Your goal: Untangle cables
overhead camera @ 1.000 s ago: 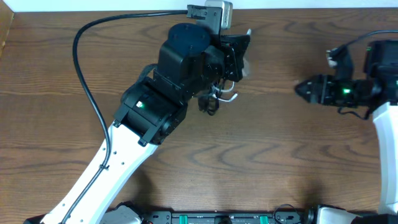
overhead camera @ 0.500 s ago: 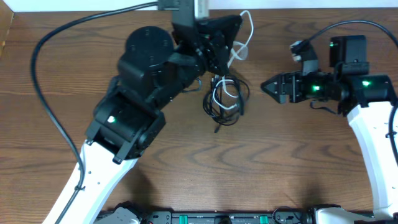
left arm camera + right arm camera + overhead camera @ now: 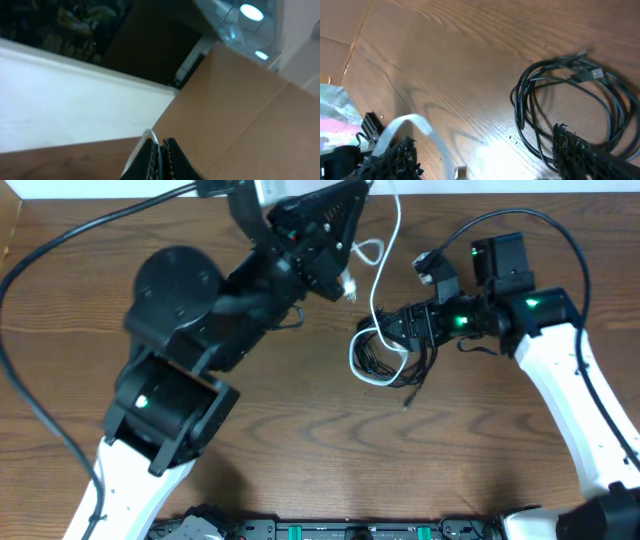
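now the left fingers (image 3: 146, 161) pinch the white cable (image 3: 384, 255) up high, so the wide right fingers (image 3: 580, 150) should grab only the black cable (image 3: 519, 107) on the bench (image 3: 300, 430) and pull slowly.

The left arm (image 3: 170, 380) and right arm (image 3: 560, 370) are showing white links and black joint housings, with small green lights (image 3: 143, 402) glowing. Thick black wiring (image 3: 40, 255) is looping off each. The right end effector (image 3: 485, 155) is wearing rough black pads (image 3: 395, 157).
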Controlling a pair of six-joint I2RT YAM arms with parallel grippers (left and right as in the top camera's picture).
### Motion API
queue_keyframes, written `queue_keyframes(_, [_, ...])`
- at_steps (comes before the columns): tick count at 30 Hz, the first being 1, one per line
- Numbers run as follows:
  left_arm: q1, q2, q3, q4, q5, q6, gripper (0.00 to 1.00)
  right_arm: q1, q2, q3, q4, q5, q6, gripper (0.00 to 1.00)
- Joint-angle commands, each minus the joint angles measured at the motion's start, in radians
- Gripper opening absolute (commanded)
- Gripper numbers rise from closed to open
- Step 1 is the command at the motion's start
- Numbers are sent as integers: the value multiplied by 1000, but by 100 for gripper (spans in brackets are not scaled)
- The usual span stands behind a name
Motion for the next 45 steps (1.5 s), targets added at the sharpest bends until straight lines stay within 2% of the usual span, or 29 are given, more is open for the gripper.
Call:
queue_keyframes(1, [4, -34, 17, 12, 5, -5, 8, 13, 25, -2, 6, -14, -9, 82])
queue_keyframes(3, [4, -38, 16, -2, 5, -2, 8, 15, 34, -2, 13, -14, -9, 79])
queue_keyframes(7, [4, -29, 16, -69, 5, -2, 8, 15, 35, -2, 32, -45, -8, 63])
queue_keyframes(10, [4, -8, 16, -132, 5, -2, 7, 11, 31, 0, 46, -75, -8, 60])
queue_keyframes(15, [4, 31, 16, -230, 5, -1, 8, -6, 0, 19, 50, -112, -8, 65])
queue_keyframes(19, [4, 60, 16, -294, 5, -1, 8, -17, -41, 37, 55, -104, -9, 76])
queue_keyframes(22, [4, 69, 16, -346, 6, -1, 8, -37, -68, 41, 63, -70, -5, 80])
queue_keyframes(25, [4, 71, 16, -406, 6, 2, 8, -76, -86, 41, 76, 23, 69, 82])
queue_keyframes(27, [4, 71, 16, -447, 6, 6, 8, -99, -87, 41, 82, 0, 74, 85])
queue_keyframes(34, [5, 72, 16, -567, 71, 7, 8, -79, -87, 41, 114, -266, -68, 84])
queue_keyframes(40, [5, 72, 16, -570, 175, 26, 8, 5, -87, 41, 130, -276, -134, 83])
queue_keyframes(45, [4, 72, 16, -589, 216, 25, 8, 22, -87, 41, 169, -297, -132, 82])
